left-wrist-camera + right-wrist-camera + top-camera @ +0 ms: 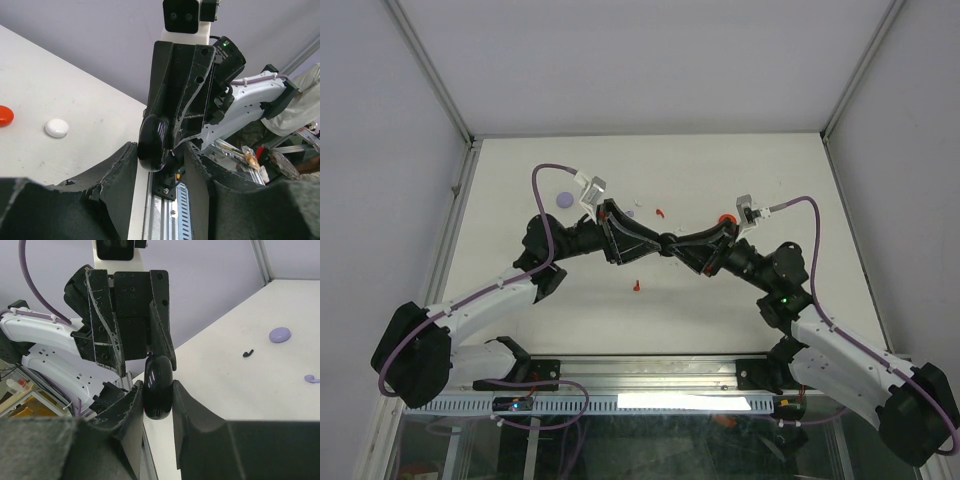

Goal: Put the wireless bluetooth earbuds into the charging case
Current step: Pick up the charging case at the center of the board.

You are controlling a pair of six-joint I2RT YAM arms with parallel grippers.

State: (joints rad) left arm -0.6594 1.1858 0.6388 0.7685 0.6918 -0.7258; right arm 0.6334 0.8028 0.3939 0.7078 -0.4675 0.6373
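Note:
A glossy black charging case hangs above the table, and my right gripper is shut on its flat sides. My left gripper faces it tip to tip in mid-air. Its jaws straddle the far end of the case: one finger is at the case's side, and a gap shows at the other. A black earbud and a lavender earbud lie on the table. Red earbuds also lie loose there.
A lavender case sits at the back left and a red case lies beside the right wrist. A white case rests on the table too. A metal rail runs along the near edge.

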